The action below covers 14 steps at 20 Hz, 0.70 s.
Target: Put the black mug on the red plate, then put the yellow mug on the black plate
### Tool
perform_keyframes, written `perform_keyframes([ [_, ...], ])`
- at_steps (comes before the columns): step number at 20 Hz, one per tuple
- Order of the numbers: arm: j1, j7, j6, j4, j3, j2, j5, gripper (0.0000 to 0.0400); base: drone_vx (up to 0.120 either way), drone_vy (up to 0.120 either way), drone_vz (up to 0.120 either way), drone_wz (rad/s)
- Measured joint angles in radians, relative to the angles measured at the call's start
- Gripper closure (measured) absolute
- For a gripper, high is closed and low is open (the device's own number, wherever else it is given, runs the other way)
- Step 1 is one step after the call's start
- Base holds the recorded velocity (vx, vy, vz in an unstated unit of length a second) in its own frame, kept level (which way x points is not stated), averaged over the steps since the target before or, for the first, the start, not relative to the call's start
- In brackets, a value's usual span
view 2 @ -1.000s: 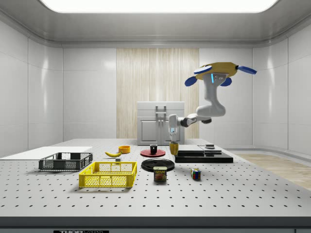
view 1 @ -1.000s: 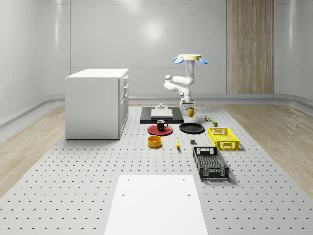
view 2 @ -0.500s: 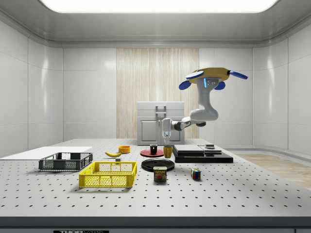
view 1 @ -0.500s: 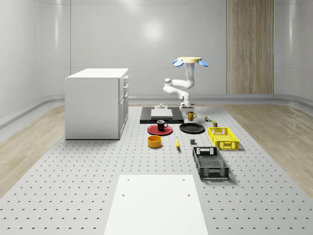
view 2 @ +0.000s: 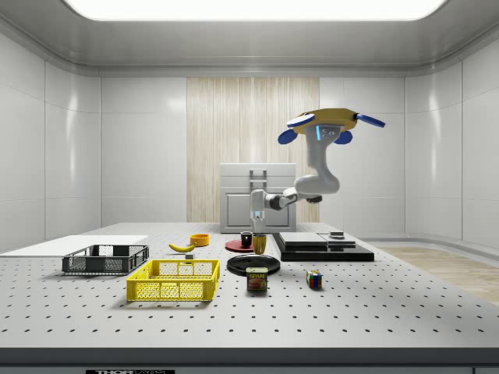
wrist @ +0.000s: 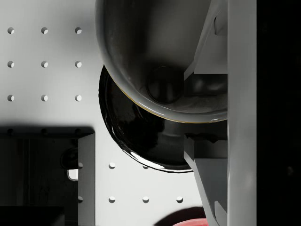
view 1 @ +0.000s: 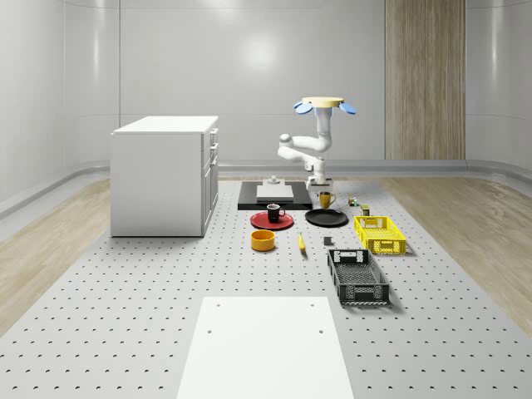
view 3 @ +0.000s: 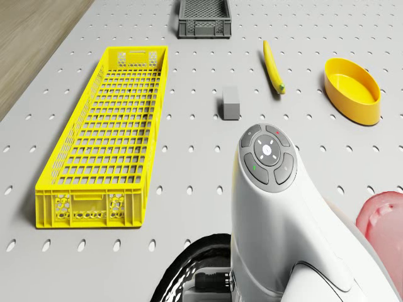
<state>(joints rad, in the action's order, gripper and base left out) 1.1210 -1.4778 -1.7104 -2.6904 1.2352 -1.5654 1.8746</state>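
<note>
One hand [view 2: 258,231] grips yellow mug [view 1: 325,199] above black plate [view 1: 326,218]; drone [view 1: 323,104] hovers behind; black mug [view 1: 274,213] on red plate [view 1: 272,221].

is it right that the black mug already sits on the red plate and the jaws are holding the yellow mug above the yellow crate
Not quite. The round black mug does sit on the flat red plate, and the gripper holds the glossy yellow mug, but above the round black plate, not the yellow crate. The whole-scene view shows it; the wrist view shows the black plate below the mug.
</note>
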Motion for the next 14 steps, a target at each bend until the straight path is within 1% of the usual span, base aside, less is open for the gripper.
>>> perform_keyframes([
  [4,0.005,-0.001,-0.010,0.008,-0.020,0.001,0.017,0.0290,0.010,0.000,0.000,0.000],
  [14,0.038,-0.005,-0.061,0.060,-0.129,0.018,0.117,0.0290,0.000,0.000,0.000,0.000],
])
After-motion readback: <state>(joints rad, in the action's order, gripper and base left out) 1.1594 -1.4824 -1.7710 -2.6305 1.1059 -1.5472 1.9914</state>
